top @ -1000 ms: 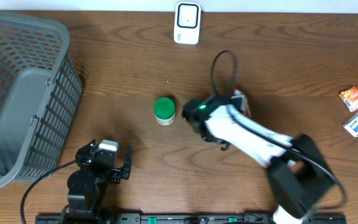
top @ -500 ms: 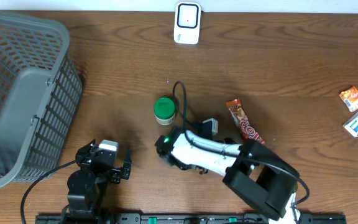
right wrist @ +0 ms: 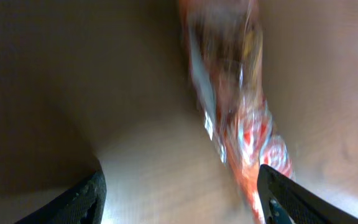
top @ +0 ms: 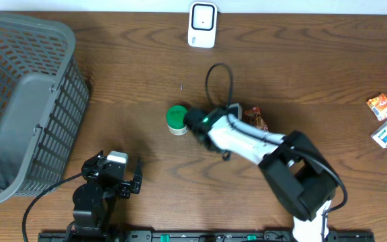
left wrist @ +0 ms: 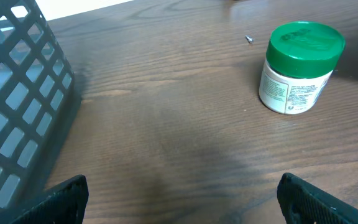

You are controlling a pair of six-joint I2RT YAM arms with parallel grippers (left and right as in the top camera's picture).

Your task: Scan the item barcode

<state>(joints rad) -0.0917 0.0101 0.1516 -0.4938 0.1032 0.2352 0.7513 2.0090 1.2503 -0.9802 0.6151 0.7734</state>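
at mid-table, right arm [top: 247, 138] stretched low, right tool [right wrist: 183, 199] open, empty, above snack wrapper [right wrist: 235, 112]

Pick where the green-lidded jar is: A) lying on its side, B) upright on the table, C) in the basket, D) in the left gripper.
B: the green-lidded jar stands upright on the table, lid up, clear of the open left gripper and the basket.
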